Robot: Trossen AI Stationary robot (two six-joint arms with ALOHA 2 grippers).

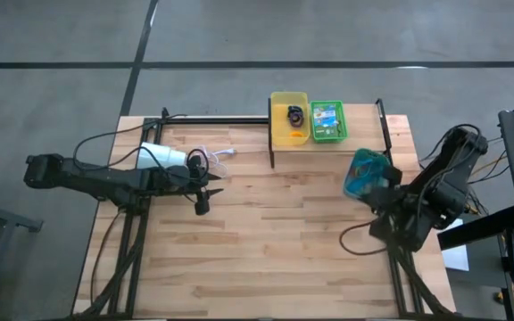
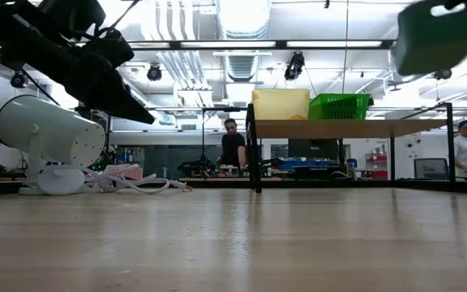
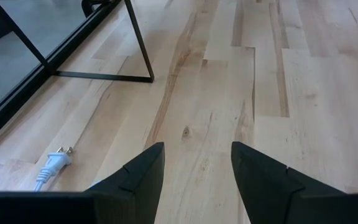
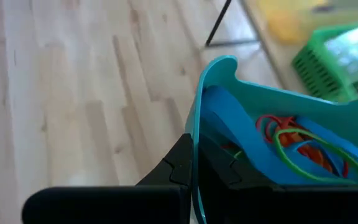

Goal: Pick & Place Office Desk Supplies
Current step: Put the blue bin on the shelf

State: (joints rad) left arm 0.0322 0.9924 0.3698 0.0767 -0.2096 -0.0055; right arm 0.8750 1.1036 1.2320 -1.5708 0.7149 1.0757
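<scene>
your right end effector [image 4: 194, 171] is clenched on the rim of the teal tray [image 4: 272, 124], held up off the tabletop [image 1: 266, 241] at the right. tilt it and the green loop [image 4: 303, 155] and orange loops [image 4: 278, 127] inside could slide out. they lie just past the fingers. your left end effector [image 3: 194, 171] waits released, low by the lamp [image 1: 163, 156] at far left.

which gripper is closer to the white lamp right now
Left. The left gripper hangs open just beside the white lamp, while the right gripper is across the table, shut on the teal tray.
</scene>
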